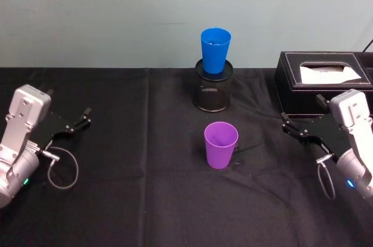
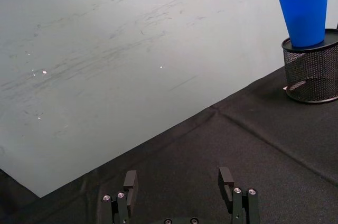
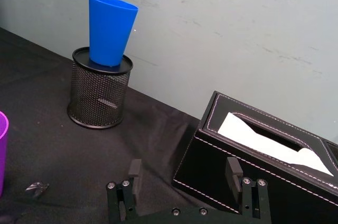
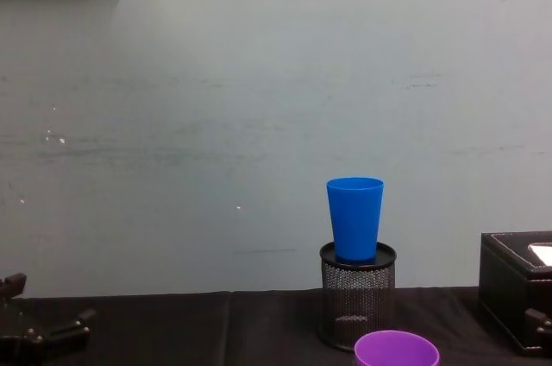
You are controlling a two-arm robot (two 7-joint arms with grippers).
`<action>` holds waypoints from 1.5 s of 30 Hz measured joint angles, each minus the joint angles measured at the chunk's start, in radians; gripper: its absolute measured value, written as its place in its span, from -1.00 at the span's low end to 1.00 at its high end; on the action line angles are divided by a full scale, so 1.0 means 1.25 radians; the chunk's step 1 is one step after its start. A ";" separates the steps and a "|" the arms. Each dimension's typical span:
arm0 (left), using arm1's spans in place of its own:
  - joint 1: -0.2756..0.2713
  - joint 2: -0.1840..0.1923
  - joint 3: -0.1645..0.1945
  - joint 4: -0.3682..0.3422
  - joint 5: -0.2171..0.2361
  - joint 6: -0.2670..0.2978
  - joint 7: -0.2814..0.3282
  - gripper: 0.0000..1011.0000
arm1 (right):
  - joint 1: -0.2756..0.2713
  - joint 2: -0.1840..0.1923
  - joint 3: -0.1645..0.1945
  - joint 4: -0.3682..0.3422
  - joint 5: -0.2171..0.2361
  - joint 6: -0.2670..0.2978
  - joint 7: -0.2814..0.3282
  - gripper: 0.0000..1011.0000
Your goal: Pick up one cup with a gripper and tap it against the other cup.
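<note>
The purple cup [image 1: 221, 145] stands upright on the black tablecloth, in front of a black mesh pot [image 1: 213, 90]. The blue cup [image 1: 215, 50] sits upright on the pot's flat top, raised above the table. The chest view shows the blue cup [image 4: 354, 217] above the purple cup's rim [image 4: 397, 349]. My left gripper [image 1: 81, 119] rests open at the table's left, well away from both cups. My right gripper [image 1: 302, 109] is open at the right, beside the tissue box. The wrist views show the left gripper [image 2: 178, 179] and the right gripper [image 3: 184, 168] with nothing between the fingers.
A black tissue box [image 1: 322, 81] stands at the back right, close to the right gripper. A cable loop [image 1: 61, 168] hangs by the left arm. A pale wall runs behind the table's far edge. Bare cloth lies around the purple cup.
</note>
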 joint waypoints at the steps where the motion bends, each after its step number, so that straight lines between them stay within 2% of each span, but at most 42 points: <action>1: 0.000 0.000 0.000 0.000 0.000 0.000 0.000 0.98 | 0.000 0.000 0.000 0.000 0.000 0.000 0.000 0.98; 32: 0.000 0.000 0.000 0.000 0.000 0.000 0.000 0.98 | -0.001 0.001 0.001 -0.001 0.000 0.000 0.001 0.98; 40: 0.000 0.000 0.000 0.000 0.000 0.000 0.000 0.98 | -0.056 0.022 0.020 -0.077 0.024 -0.039 0.057 0.98; 45: 0.000 0.000 0.000 0.000 0.000 0.000 0.000 0.98 | -0.102 0.029 0.024 -0.105 0.071 -0.065 0.125 0.98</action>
